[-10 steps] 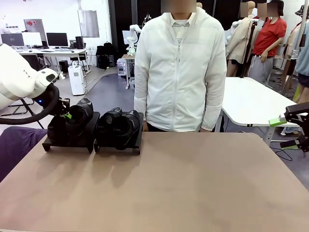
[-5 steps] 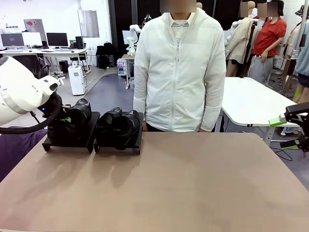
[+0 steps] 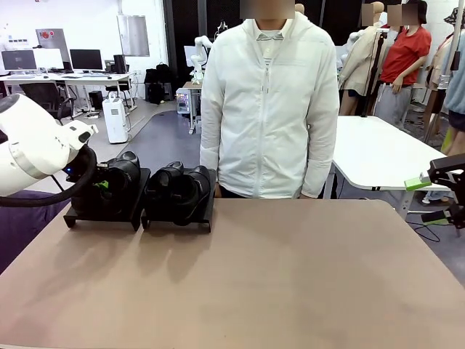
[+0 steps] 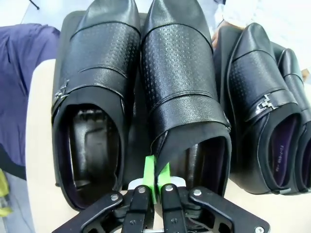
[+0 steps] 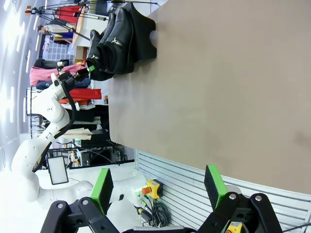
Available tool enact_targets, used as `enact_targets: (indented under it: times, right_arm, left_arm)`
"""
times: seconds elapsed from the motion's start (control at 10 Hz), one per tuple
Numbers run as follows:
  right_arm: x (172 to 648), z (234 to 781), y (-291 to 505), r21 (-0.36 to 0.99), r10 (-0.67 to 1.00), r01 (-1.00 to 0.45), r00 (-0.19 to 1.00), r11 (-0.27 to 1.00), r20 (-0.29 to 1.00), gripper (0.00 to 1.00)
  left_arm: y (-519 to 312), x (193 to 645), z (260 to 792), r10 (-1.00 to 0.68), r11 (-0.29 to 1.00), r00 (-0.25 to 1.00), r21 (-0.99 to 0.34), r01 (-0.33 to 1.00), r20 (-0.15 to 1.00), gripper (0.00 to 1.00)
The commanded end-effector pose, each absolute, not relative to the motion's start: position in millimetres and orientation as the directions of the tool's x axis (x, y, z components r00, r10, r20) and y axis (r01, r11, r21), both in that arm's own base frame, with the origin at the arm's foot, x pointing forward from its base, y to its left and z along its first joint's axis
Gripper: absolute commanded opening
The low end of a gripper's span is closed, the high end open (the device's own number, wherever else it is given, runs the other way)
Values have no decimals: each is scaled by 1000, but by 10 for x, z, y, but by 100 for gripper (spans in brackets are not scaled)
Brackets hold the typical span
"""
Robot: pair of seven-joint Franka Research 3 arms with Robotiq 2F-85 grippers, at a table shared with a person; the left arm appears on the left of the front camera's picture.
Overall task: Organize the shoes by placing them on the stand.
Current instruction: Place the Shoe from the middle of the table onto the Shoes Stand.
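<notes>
Left wrist view is showing the shoe point(image 4: 187, 92) that matters now; it is sitting on the stand point(image 4: 68, 24), side by side with its twin point(image 4: 92, 92), touching it; its long way is running straight away from the left gripper point(image 4: 156, 182), toe far, heel near; the green fingers point(image 4: 150, 170) are pressed together and pinching the left side rim of that shoe's opening, so the shoe is lying right in front of the gripper. The other pair point(image 4: 265, 111) is sitting just beside it on the second stand point(image 3: 178, 214). All four shoes are looking like they are in place; I think the next move is only to let go and pull straight back along the shoe. The right gripper point(image 5: 158, 184) is spread wide, holding nothing, hanging off the table's point(image 3: 290, 276) edge, well apart from the shoes; the left arm is much nearer.
</notes>
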State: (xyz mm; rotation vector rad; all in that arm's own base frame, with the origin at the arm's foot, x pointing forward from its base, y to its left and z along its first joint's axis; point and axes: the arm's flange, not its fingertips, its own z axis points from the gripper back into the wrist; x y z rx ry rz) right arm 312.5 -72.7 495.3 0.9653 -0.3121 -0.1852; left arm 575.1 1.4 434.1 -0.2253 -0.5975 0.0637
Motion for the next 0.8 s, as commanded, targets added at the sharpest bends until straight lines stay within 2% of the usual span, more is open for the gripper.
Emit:
enact_targets:
  times: [0.0,0.4,0.7]
  right_arm:
    - [3144,4999,-716,845,-303,17,937,535,173,100]
    - [3144,4999,-716,845,-303,17,937,535,173,100]
    - [3144,4999,-716,845,-303,17,937,535,173,100]
  left_arm:
    - [-5,5691,4401,118,975,809,-220,14,575,100]
    - [-140,5528,4598,83,979,793,-199,49,604,100]
    - [-350,5074,5004,14,976,826,-186,110,564,100]
